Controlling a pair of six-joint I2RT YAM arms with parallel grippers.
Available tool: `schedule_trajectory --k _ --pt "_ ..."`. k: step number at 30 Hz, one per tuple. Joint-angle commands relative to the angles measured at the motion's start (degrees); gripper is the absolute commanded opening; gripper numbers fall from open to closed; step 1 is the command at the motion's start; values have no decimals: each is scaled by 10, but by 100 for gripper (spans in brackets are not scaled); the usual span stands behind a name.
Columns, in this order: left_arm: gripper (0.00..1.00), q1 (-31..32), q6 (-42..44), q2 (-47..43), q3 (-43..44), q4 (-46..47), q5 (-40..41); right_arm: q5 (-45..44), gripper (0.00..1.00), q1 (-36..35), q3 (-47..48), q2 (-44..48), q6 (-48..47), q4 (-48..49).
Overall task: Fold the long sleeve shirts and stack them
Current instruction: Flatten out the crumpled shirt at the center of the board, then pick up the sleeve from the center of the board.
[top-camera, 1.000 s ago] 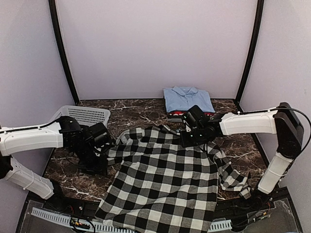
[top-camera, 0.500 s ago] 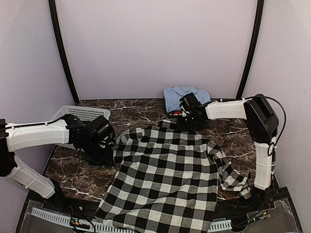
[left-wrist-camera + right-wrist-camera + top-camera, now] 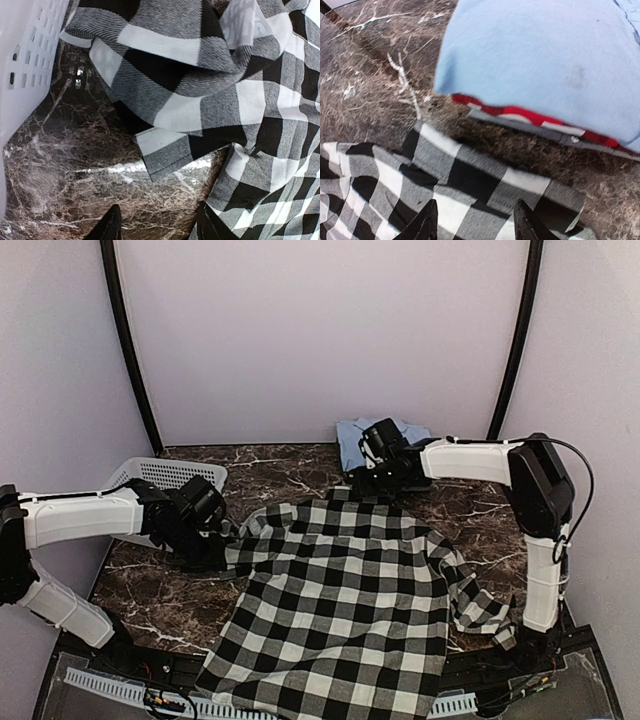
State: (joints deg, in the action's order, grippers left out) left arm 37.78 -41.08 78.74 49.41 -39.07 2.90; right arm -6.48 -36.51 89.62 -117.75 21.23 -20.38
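Observation:
The black-and-white check shirt (image 3: 340, 600) lies spread over the marble table, its hem hanging off the near edge. A bunched sleeve and cuff (image 3: 165, 155) lie at its left. My left gripper (image 3: 207, 530) is open and empty. Its fingertips (image 3: 107, 227) are over bare marble just short of the cuff. My right gripper (image 3: 378, 475) is open above the check shirt's far edge (image 3: 470, 180), holding nothing. Just beyond it the folded light blue shirt (image 3: 545, 60) lies on a red one (image 3: 530, 116). The blue shirt also shows in the top view (image 3: 352, 440).
A white perforated basket (image 3: 170, 475) stands at the far left, close beside my left gripper; its wall also shows in the left wrist view (image 3: 25, 60). A thin grey layer (image 3: 520, 126) lies under the red shirt. The shirt's right sleeve (image 3: 480, 605) trails near the right arm's base.
My right gripper has moved away from over the check shirt to its far edge by the blue stack. My left gripper has shifted slightly back along the sleeve. The shirt lies almost unchanged.

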Motion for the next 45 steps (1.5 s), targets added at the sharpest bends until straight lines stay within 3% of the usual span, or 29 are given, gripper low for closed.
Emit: schedule_trajectory --k 1,6,17,25,32,35,45 --pt "49 -12 2 9 -13 44 13 0 49 -27 -55 38 0 26" --pt "46 -13 -5 40 -29 80 20 1 49 -20 -67 7 -2 42" --pt "41 -13 -10 93 -37 116 36 -16 50 19 -1 -79 -6 37" --pt "34 -13 -20 121 -42 148 23 -2 50 19 -13 -59 -3 45" --pt "11 -13 -35 127 -41 158 29 -7 51 -2 -36 -16 -4 48" --pt "0 -13 -29 104 -29 130 55 -9 51 -13 -43 5 -2 50" --pt "0 -13 53 -19 95 -14 185 56 51 -40 -42 25 13 96"
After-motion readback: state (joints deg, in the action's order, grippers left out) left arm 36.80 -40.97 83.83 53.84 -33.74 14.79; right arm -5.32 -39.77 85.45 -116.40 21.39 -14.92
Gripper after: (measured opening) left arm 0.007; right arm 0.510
